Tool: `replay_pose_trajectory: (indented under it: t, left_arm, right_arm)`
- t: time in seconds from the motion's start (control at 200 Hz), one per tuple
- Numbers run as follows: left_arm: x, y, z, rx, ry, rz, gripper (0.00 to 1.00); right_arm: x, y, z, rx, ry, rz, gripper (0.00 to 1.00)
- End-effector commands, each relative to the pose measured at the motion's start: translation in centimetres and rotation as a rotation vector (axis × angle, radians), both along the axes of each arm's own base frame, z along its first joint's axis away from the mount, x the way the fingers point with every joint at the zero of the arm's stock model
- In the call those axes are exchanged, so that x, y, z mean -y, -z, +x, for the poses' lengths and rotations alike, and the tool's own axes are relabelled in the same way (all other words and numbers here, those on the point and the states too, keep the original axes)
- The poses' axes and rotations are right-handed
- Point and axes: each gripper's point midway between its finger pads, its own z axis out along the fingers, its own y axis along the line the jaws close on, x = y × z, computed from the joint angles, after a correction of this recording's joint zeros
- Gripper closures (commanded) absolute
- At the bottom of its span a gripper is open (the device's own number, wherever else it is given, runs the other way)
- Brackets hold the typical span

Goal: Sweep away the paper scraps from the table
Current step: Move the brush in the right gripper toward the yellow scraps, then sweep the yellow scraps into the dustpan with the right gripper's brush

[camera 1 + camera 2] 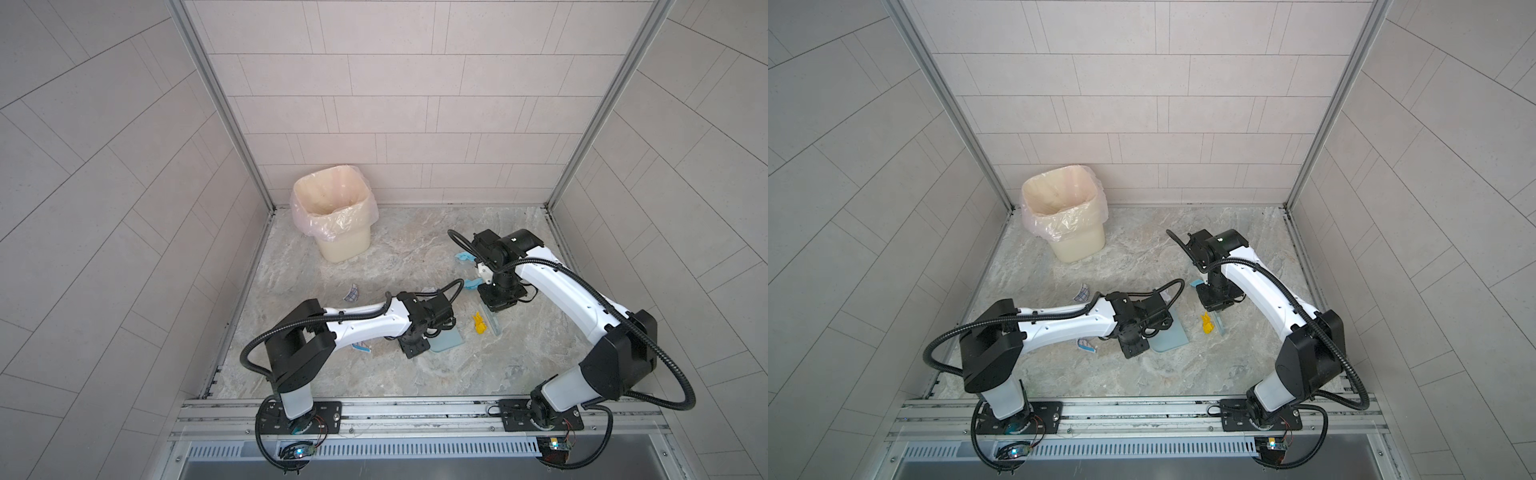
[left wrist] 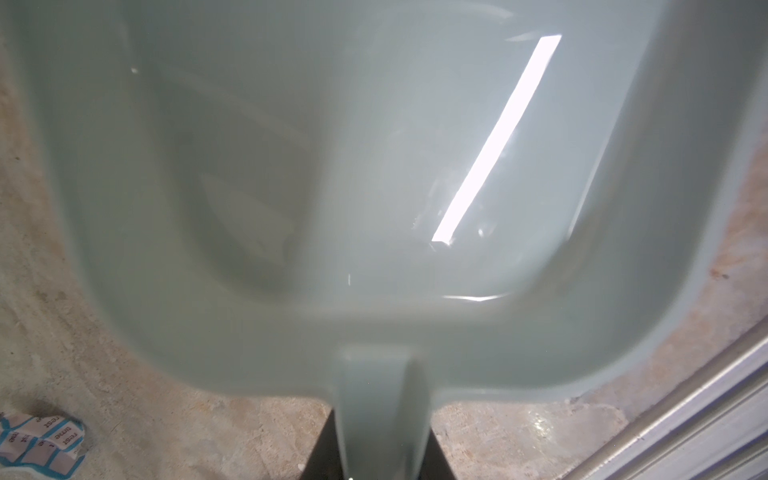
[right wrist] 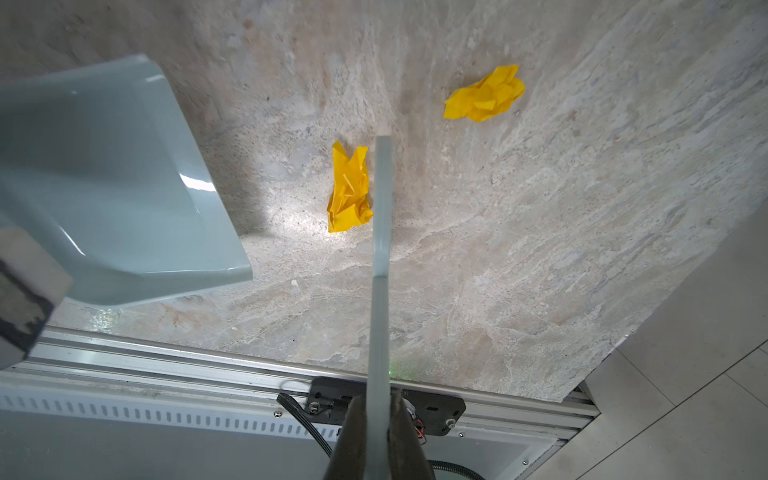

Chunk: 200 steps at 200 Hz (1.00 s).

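Left hand: pinching the dustpan handle, mid-table.
Yellow paper scrap: between dustpan and brush, just beside the brush.
Second yellow scrap: past the brush, toward the right edge.
Right hand: clamped on the brush handle; both scraps lie near the brush's far end.

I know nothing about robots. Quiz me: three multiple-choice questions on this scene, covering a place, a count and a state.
1. Where does the bin stand? A between the arms; B far left corner of the table; C on the near rail.
2. How many yellow scraps show in the right wrist view? A one; B two; C four.
3. The right gripper is: A open, empty; B holding the bin; C shut on the brush.
Answers: B, beside the left and back walls; B, one each side of the brush; C, it clamps the handle.
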Motion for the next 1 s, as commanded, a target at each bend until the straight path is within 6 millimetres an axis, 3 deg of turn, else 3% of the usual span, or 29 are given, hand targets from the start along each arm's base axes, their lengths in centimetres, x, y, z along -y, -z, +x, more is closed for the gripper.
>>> replay_pose_trajectory:
  t: [0.0,0.12,0.365,0.996]
  left_arm:
    - [0.7,0.3,-0.2,-0.015,0.028,0.001,1.0]
    - [1.3,0.4,-0.1,-0.023,0.066,0.003,1.0]
    - [2.5,0.5,0.2,-0.046,0.118,0.01,1.0]
    - [3.4,1.9,0.9,-0.106,0.129,0.085,1.0]
  right_arm:
    - [2.1,-0.9,-0.7,-0.003,0.024,-0.051,1.0]
    - [2.7,-0.3,-0.5,-0.019,0.031,-0.059,1.0]
    - [1.8,0.4,0.3,-0.031,0.031,-0.024,1.0]
    - [0.1,1.2,-0.7,-0.078,0.026,0.059,1.0]
